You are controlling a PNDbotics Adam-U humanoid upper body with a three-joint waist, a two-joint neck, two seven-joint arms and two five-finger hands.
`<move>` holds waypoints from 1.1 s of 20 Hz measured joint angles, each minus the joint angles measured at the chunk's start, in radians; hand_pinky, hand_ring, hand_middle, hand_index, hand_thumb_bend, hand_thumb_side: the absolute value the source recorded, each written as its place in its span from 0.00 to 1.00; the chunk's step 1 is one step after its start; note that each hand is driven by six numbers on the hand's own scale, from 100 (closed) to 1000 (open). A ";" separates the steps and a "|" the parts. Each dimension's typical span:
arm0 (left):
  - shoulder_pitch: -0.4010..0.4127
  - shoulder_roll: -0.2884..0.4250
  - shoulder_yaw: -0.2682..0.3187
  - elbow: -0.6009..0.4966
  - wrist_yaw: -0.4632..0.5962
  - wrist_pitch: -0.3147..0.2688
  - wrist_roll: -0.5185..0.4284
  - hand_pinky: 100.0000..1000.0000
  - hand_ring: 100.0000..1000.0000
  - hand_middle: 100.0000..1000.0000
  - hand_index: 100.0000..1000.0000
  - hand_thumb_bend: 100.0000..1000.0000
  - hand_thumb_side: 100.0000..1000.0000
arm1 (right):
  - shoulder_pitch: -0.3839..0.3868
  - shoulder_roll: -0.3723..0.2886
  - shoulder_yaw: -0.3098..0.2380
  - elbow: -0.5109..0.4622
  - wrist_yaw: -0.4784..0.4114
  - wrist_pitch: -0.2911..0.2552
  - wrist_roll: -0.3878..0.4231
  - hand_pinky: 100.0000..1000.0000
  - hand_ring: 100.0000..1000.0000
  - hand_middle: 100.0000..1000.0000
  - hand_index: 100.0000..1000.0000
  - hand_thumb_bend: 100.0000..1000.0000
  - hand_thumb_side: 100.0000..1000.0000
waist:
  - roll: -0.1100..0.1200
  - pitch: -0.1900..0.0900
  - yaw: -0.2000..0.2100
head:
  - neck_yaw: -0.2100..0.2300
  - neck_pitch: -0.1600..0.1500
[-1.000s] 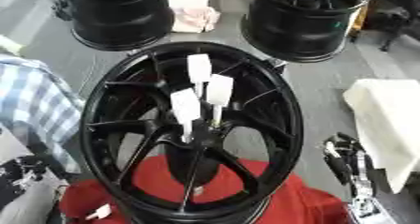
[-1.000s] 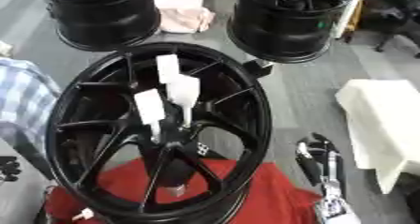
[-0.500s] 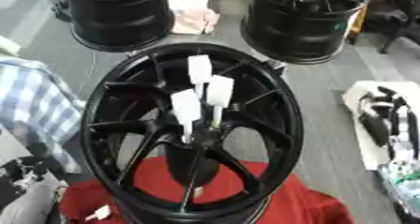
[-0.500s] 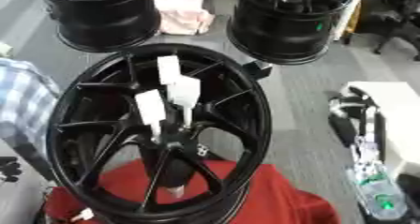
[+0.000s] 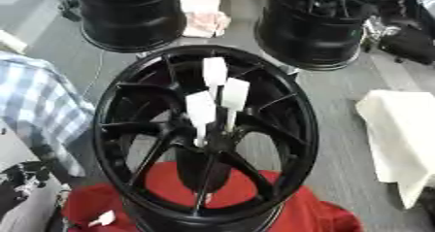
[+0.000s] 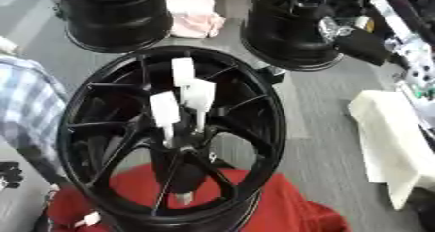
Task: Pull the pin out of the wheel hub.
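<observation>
Insp. note: step in hand is the approach; no pin is gripped yet.

The wheel hub (image 5: 108, 110) stands at centre on a red cloth (image 5: 310, 215), face tilted toward us. Three pins w/ white tabs rise from its middle: rear pin (image 5: 215, 71), right pin (image 5: 235, 93) and front pin (image 5: 200, 108), close together, stems seated at the hub centre.

The right hand (image 6: 363, 38) shows plainly, silver and black, at the upper right, well apart from the pins; open or closed, we cannot tell. The left hand (image 5: 24, 175) sits at the lower left edge, apparently idle; state likewise unclear.

Next move, in our judgement: bring the right hand down over the hub, pinch one tab w/o knocking its neighbours, and draw straight up along the stem.
</observation>
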 measured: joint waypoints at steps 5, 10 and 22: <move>0.001 0.000 -0.003 -0.003 -0.003 0.003 -0.003 0.65 0.64 0.58 0.71 0.39 0.45 | -0.089 -0.006 0.070 -0.017 -0.025 0.028 0.200 0.78 0.78 0.81 0.94 0.15 0.46 | -0.003 0.000 0.004 | 0.000 0.001; 0.001 0.000 -0.004 -0.007 -0.003 0.006 -0.006 0.65 0.64 0.58 0.71 0.39 0.45 | -0.117 -0.004 0.093 -0.016 -0.029 0.038 0.299 0.79 0.80 0.83 0.95 0.17 0.46 | -0.006 -0.001 0.005 | 0.000 0.008; 0.003 0.001 -0.005 -0.013 -0.004 0.006 -0.011 0.65 0.64 0.58 0.71 0.40 0.45 | -0.232 0.117 0.175 0.082 0.025 0.039 0.437 0.79 0.83 0.84 0.96 0.20 0.47 | -0.007 -0.004 0.006 | 0.000 0.008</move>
